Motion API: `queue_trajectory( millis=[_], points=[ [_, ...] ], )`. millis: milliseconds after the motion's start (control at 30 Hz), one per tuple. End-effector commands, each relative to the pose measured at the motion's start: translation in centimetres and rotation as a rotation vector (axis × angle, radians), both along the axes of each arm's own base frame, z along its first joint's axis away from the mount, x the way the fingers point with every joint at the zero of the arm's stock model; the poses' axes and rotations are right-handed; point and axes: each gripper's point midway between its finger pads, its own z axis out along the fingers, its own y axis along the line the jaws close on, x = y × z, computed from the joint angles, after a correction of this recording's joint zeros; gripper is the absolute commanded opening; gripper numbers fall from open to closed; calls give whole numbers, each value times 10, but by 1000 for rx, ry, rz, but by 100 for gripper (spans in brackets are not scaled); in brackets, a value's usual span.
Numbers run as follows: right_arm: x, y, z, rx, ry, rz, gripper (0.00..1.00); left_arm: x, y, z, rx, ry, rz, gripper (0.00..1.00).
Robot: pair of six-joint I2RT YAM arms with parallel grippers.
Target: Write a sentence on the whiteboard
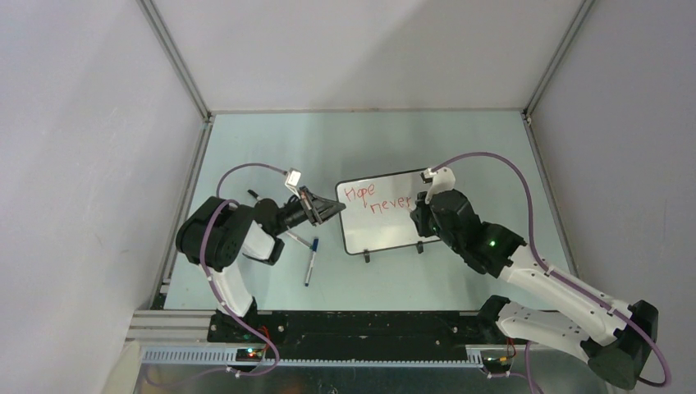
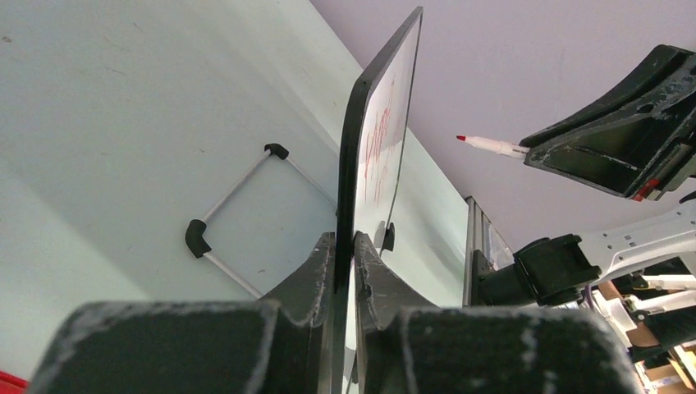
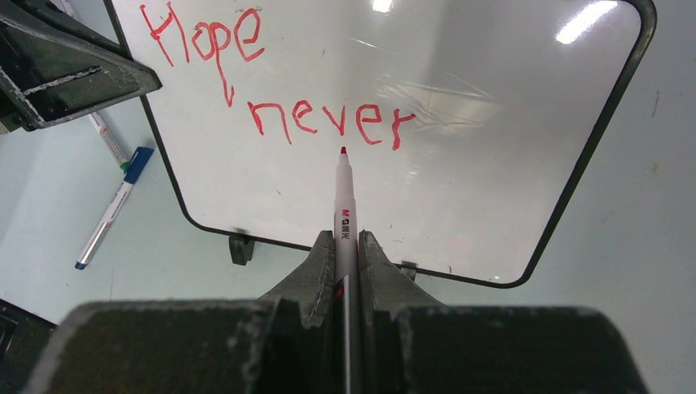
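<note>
- Pale green tabletop [image 1: 460,148] within grey walls bears the whiteboard [image 1: 386,234] near its middle, between both arms.
- On it, the sentence [image 1: 377,199] reads "Hope never" in red, stepping down from the upper left.
- Fingers of the right gripper [image 3: 346,250] pinch a red marker [image 3: 342,197], tip just under "never"; the left wrist view shows it off the surface.
- Clamped on the whiteboard's black edge is the left gripper [image 2: 345,263].
- Beside the left arm lies a blue-capped pen [image 1: 310,264].
</note>
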Motion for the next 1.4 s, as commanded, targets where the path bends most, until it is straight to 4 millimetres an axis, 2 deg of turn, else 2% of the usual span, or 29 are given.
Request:
queue_trajectory(
  millis=[0,300,533,667,767,833,933,1267,1367],
  points=[
    [-1,3,5,29,-20,-4,0,-26,-6,-18,48,-5,-80,12],
    [-6,5,1,17,-16,-1,0,-36,-10,-18,55,-17,-105,23],
    [-11,5,3,19,-20,3,0,-39,-10,-17,56,-19,-106,24],
    [-13,6,2,16,-21,10,0,-43,-12,-18,58,-21,-113,20],
    [-15,8,-2,11,-18,18,0,-42,-14,-18,55,-14,-118,4],
    [-15,10,-7,0,-17,19,0,-41,-15,-18,53,-8,-122,0],
    [-18,17,-13,-15,-18,34,0,-41,-15,-18,51,-5,-116,0],
    [-15,48,1,48,-172,130,0,-36,-16,-18,45,6,-101,0],
    [-21,53,2,53,-206,151,0,-34,-15,-17,45,-2,-89,0]
  ],
)
